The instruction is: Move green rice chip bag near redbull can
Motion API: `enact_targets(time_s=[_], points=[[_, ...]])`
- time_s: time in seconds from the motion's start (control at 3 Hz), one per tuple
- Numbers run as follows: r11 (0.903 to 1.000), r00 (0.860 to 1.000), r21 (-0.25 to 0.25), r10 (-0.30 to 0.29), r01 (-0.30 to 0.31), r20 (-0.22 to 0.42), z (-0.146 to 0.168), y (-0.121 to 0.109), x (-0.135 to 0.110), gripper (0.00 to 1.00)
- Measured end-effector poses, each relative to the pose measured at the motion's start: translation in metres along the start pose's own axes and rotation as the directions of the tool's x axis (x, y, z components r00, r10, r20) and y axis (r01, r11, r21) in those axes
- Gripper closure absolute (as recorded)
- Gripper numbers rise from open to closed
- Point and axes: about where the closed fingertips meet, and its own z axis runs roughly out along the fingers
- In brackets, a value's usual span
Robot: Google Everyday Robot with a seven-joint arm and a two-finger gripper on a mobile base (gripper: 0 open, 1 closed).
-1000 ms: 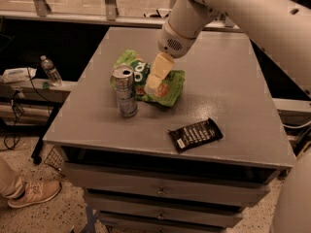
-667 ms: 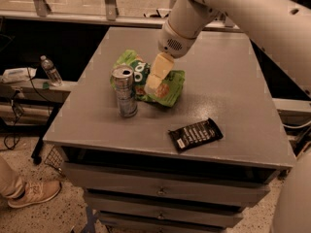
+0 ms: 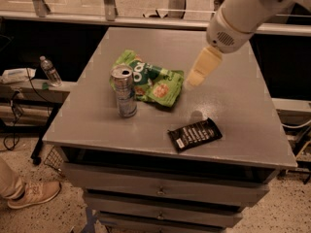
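Observation:
The green rice chip bag point(image 3: 150, 79) lies flat on the grey table point(image 3: 233, 110), left of centre. The redbull can point(image 3: 125, 91) stands upright at the bag's front left edge, touching or almost touching it. My gripper point(image 3: 197, 76) hangs from the white arm point(image 3: 238, 18) just right of the bag and a little above the table. It is open, holds nothing and is apart from the bag.
A small black wrapper point(image 3: 195, 134) lies near the table's front edge, right of centre. A clear water bottle point(image 3: 50, 71) stands on a lower shelf to the left. Drawers sit under the tabletop. A person's shoe point(image 3: 31, 194) is on the floor at bottom left.
My gripper was down on the green bag; it has lifted and moved right. The bag now lies flat beside the can.

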Motion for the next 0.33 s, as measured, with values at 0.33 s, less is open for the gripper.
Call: enact_targets(time_s=[0.33], points=[[0.989,0.994,0.098,0.11,-0.111,0.021,-0.0478,-0.0185,0.0588,0.0]])
